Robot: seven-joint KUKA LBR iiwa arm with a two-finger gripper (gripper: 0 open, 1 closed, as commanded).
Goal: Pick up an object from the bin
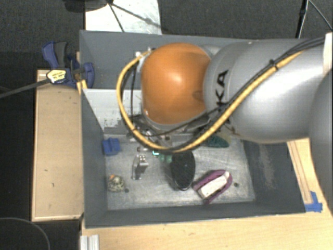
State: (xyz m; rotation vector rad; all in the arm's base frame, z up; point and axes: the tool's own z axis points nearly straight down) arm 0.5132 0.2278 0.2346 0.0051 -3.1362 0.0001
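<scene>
Camera view looks down on a black oval (182,171) lying on the floor of the bin (93,191), near the middle of its front half. Of all the loose things it lies closest to the gripper (139,167). The gripper shows as a small silvery piece hanging just left of the oval, over bare grey floor. It touches nothing that can be seen, and whether it is apart or together cannot be told. Just right of the oval, nearly touching it, lies a purple and white thing (212,184), tilted toward the front wall. Left of the gripper a small mottled ball (115,182) sits near the front left corner, and a blue block (111,146) lies farther back by the left wall. A teal thing (218,142) peeks out toward the right, partly under the arm (270,92). The orange cover (174,82) on the wrist hangs over the back of the bin, with a yellow cable (123,87) looped round it.
</scene>
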